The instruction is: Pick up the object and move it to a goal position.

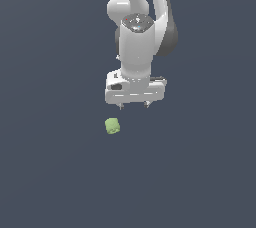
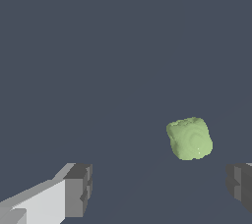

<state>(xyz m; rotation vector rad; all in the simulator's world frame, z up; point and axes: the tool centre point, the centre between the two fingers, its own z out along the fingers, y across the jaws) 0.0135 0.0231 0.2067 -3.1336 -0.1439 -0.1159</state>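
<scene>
The object (image 1: 112,126) was a small light-green block, lumpy, with rounded edges and a matte skin. It lay on the flat dark grey-blue floor (image 1: 50,172). The smooth white gripper (image 1: 133,105) hung above it, with its dark, blocky fingers (image 2: 78,188) spread wide; the block was near them, touching neither.

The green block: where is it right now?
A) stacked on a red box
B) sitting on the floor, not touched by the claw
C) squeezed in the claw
B: the green block lies apart from the open claw, whose fingers hold nothing between them.
</scene>
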